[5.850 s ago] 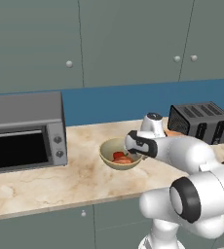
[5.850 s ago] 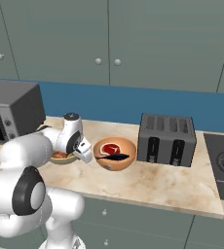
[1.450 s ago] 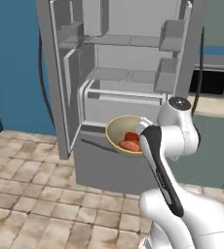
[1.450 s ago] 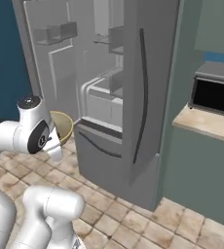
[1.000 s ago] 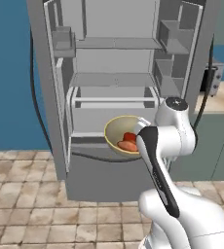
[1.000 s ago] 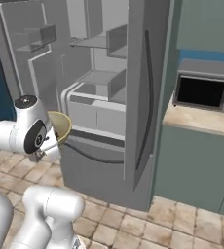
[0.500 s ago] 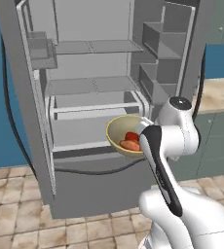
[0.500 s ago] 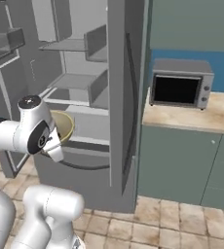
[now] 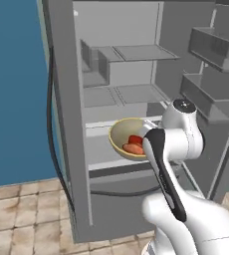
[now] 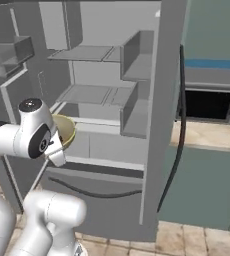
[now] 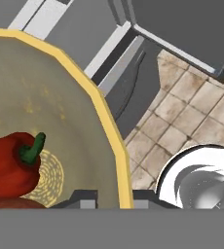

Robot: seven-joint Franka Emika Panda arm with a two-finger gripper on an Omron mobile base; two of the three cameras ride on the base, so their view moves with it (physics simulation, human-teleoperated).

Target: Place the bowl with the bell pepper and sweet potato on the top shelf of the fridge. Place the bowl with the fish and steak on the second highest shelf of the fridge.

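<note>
The white arm's two-finger gripper holds the yellow-rimmed beige bowl by its wall, one dark finger tip on either side of the rim, jaws clamped on it. Inside lie the red bell pepper with its green stem and the orange sweet potato beside it. The bowl hangs in front of the open grey fridge, level with the drawer front and below both glass shelves.

This looks like the first half of the job: carrying the vegetable bowl to the top shelf. That shelf sits well above the bowl, so the next move calls for a clear lift, then a level push inward over the shelf edge, keeping clear of the door bins on the right. The second highest shelf waits for the other bowl.

No brand, label or writing is readable anywhere.
</note>
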